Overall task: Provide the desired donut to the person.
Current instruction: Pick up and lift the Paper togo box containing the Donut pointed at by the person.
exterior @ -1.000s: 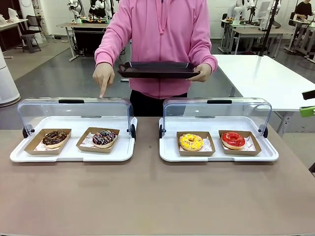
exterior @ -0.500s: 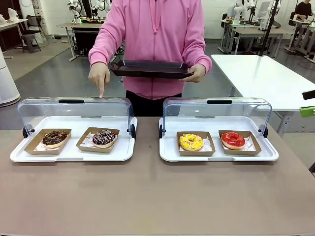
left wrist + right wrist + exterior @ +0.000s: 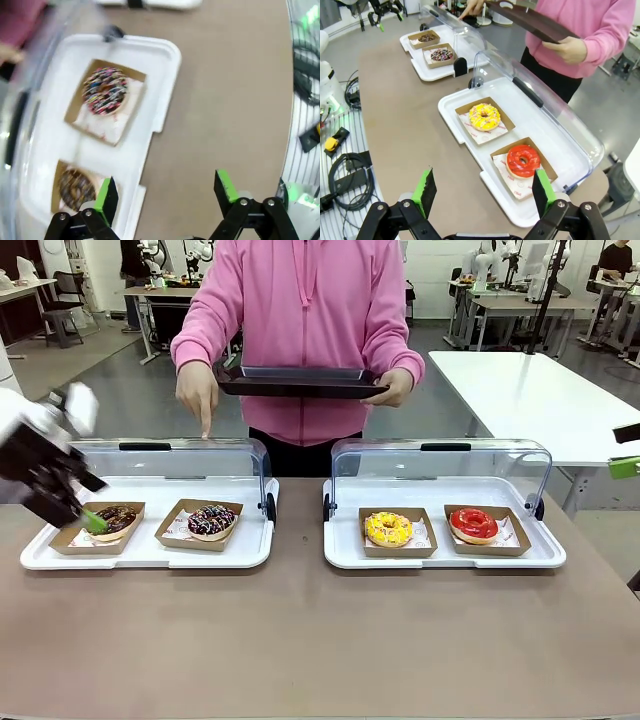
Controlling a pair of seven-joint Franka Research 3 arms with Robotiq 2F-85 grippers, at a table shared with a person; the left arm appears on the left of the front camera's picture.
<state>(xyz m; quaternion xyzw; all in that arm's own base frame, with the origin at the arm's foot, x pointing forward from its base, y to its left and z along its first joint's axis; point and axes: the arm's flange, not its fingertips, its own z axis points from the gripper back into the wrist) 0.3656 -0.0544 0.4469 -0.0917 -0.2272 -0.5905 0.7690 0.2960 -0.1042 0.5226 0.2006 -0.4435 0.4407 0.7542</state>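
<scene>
The left gripper (image 3: 166, 190), jaws apart, hangs by the chocolate donut (image 3: 112, 519) in the left tray (image 3: 150, 548). The person (image 3: 300, 330) at the far side points down over the sprinkled donut (image 3: 211, 520). The right gripper (image 3: 482, 192), jaws apart, is high up, well to the right of the red donut (image 3: 522, 161).

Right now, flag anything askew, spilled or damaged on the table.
Nothing stands out. Chocolate donut and sprinkled donut in the left tray, yellow donut and red donut in the right tray, all whole and squarely boxed.
</scene>
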